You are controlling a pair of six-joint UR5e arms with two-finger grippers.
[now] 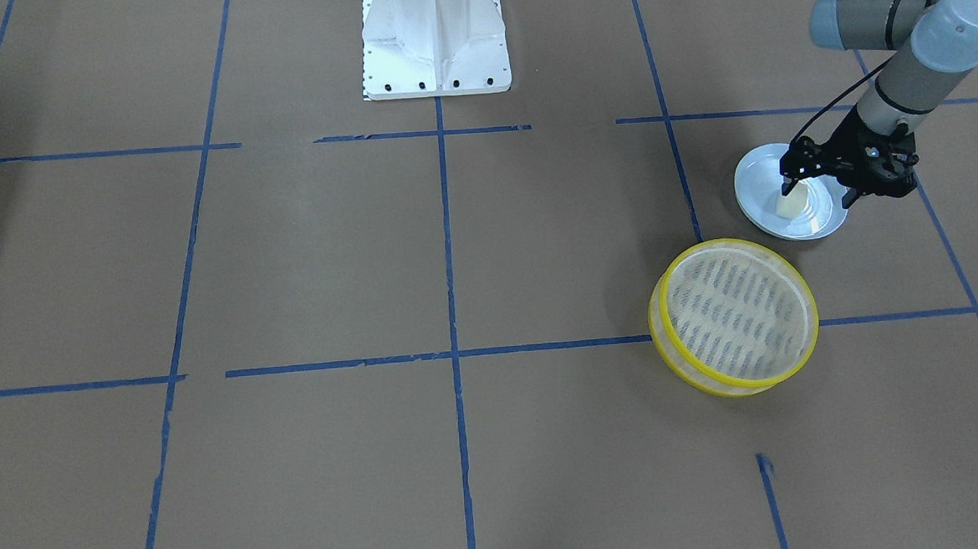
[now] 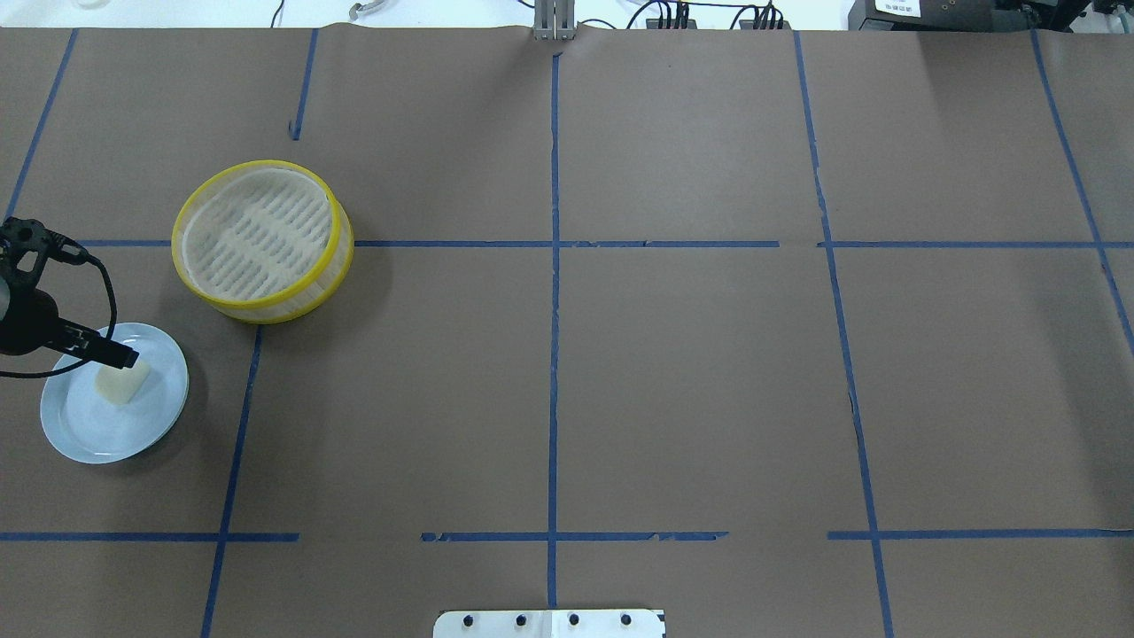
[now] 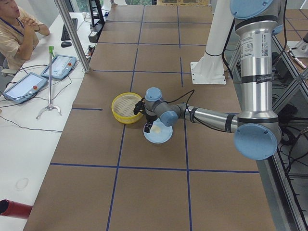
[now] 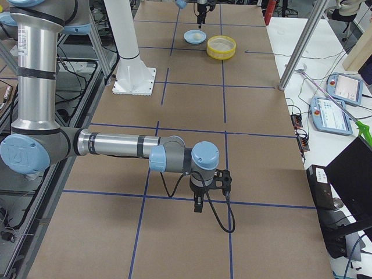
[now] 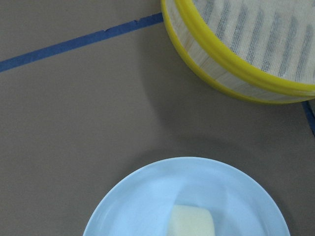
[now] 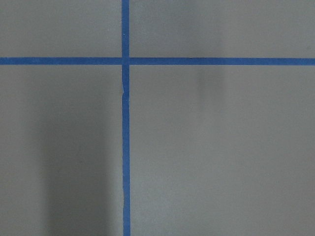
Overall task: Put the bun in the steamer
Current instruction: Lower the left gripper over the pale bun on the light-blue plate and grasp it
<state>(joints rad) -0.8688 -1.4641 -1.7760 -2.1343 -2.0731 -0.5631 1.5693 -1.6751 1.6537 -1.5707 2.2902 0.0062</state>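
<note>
Bun (image 1: 793,200) lies on pale blue plate (image 1: 821,225), outside steamer (image 1: 730,245). Steamer sits on worktop (image 1: 329,258) just beside plate, not touching it. Left pincer (image 1: 819,192) released, low over plate, one finger above bun's top; contact unclear. Right pincer (image 4: 197,204) well apart, above blue tape cross; released.

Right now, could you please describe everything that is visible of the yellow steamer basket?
The steamer is a round, shallow basket with two bright yellow rims, top and bottom, and a translucent beige wall between them. Its pale floor looks like mesh with darker slatted stripes. It is empty and stands upright on the brown table, covering part of a blue tape line. The pale blue plate lies close beside it, not touching. Nothing but the table touches it.
</note>
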